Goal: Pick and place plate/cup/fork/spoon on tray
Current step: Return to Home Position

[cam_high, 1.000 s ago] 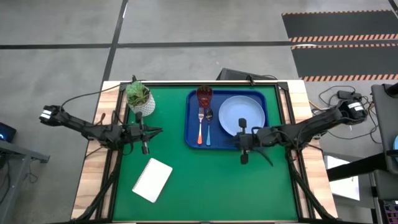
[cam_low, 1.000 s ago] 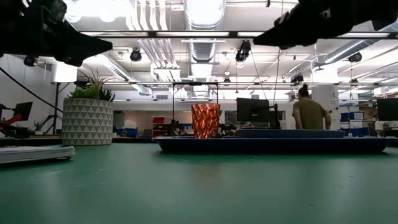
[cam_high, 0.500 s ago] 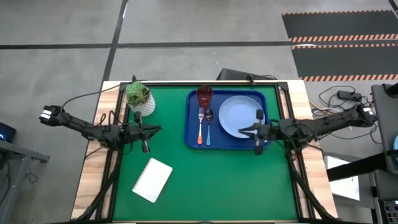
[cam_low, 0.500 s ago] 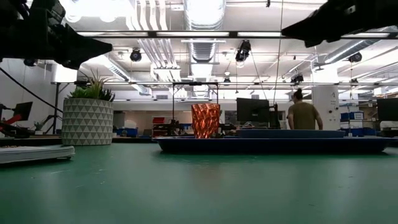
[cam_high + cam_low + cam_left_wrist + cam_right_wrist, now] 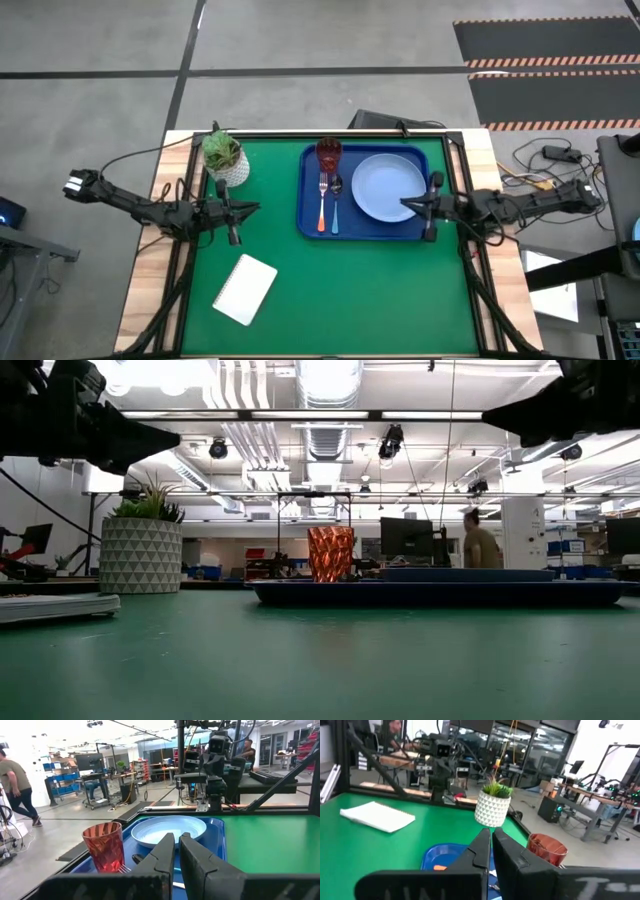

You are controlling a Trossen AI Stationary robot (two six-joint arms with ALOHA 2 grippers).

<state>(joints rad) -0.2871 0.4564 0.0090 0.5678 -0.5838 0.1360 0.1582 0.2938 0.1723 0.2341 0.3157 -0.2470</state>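
The dark-blue tray (image 5: 312,222) lies on the green mat at the far middle. On it rest the light-blue plate (image 5: 389,187), the dark-red cup (image 5: 329,154), upright at the far left corner, the orange-handled fork (image 5: 322,203) and the teal-handled spoon (image 5: 336,200). My right gripper (image 5: 404,205) hovers over the plate's right part, shut and empty. My left gripper (image 5: 256,209) hovers left of the tray, shut and empty. The cup (image 5: 104,846) and plate (image 5: 168,830) also show in the left wrist view.
A white pot with a green plant (image 5: 224,158) stands at the far left of the mat. A white notepad (image 5: 245,289) lies near the front left. A person walks in the room beyond the table (image 5: 480,545).
My right gripper has drawn back toward the table's right edge, from over the tray's near edge to over the plate's right part. All tableware on the tray has stayed where it was.
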